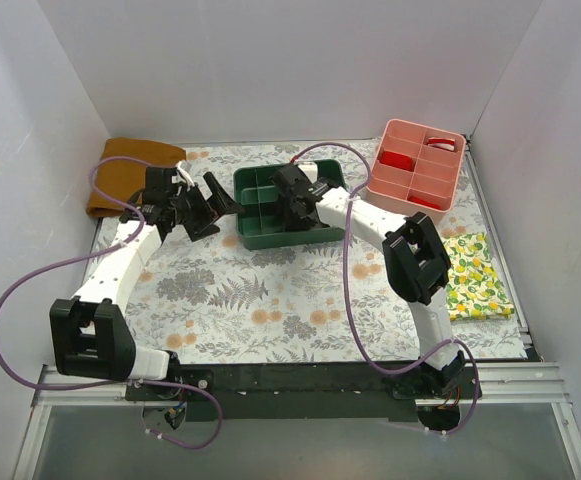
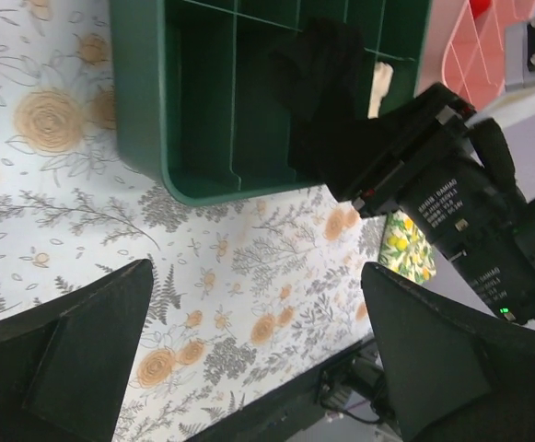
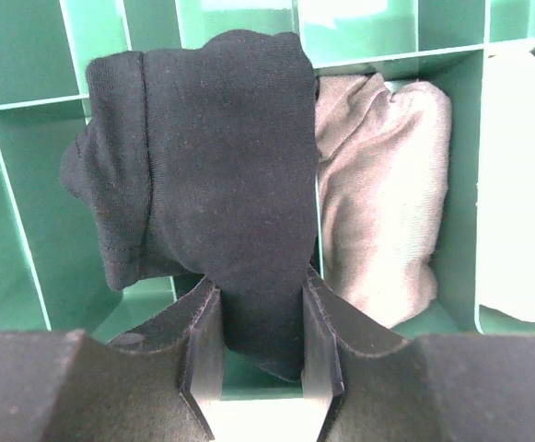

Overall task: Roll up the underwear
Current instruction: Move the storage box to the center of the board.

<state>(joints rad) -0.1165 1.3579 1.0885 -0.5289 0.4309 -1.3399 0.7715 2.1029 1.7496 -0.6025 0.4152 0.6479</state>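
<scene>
Now right end effector (image 3: 260, 308) clamps underwear (image 3: 221, 166), long axis along jaws; left end effector (image 2: 256, 276) spread wide.

The left arm (image 1: 120, 265) and the right arm (image 1: 432, 318) share one build: smooth white link shells between blocky black joint housings, each with a thin purple cable (image 1: 10, 300) looping along it. The right arm's black wrist motor (image 2: 447, 207) bears small white lettering. The left gripper (image 2: 256, 272) has matt black, wedge-shaped fingers (image 2: 74, 359).
</scene>
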